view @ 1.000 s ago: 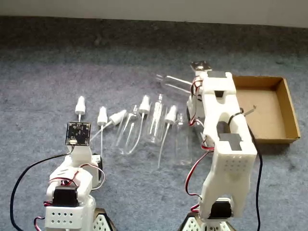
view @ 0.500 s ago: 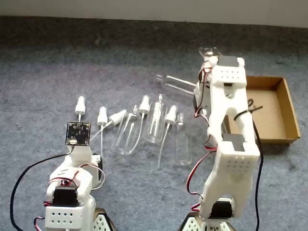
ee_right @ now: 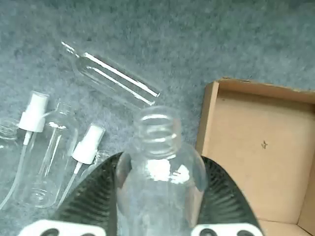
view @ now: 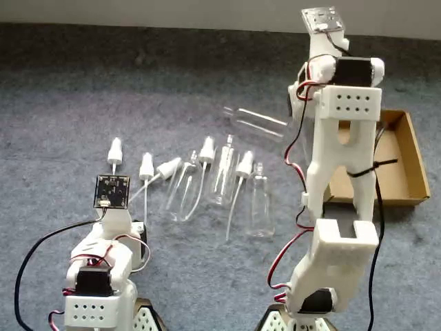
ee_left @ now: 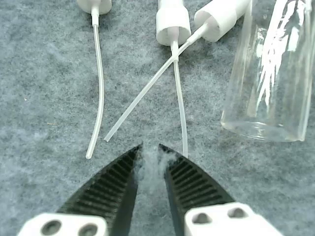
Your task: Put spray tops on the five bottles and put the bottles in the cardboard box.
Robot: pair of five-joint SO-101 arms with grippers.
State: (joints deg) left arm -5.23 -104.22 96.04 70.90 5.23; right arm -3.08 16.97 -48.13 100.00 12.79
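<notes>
Five clear bottles (view: 258,123), five white spray tops (view: 146,165) with dip tubes, one cardboard box (view: 400,162), two arms (view: 341,172).

A row of bottles (view: 222,176) and spray tops (view: 146,165) lies across the middle of the tabletop (view: 69,83), with a lone bottle (view: 258,123) farther back and the cardboard box (view: 403,165) off to the right. The left end effector (ee_left: 150,146) sits just in front of the leftmost tops' tubes. The right end effector (ee_right: 160,158) carries a held bottle (ee_right: 158,142) raised beside the box.

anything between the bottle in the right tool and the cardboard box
Nothing visible does. The right tool holds the bottle beside the open cardboard box; the lying bottle is on the other side.
</notes>
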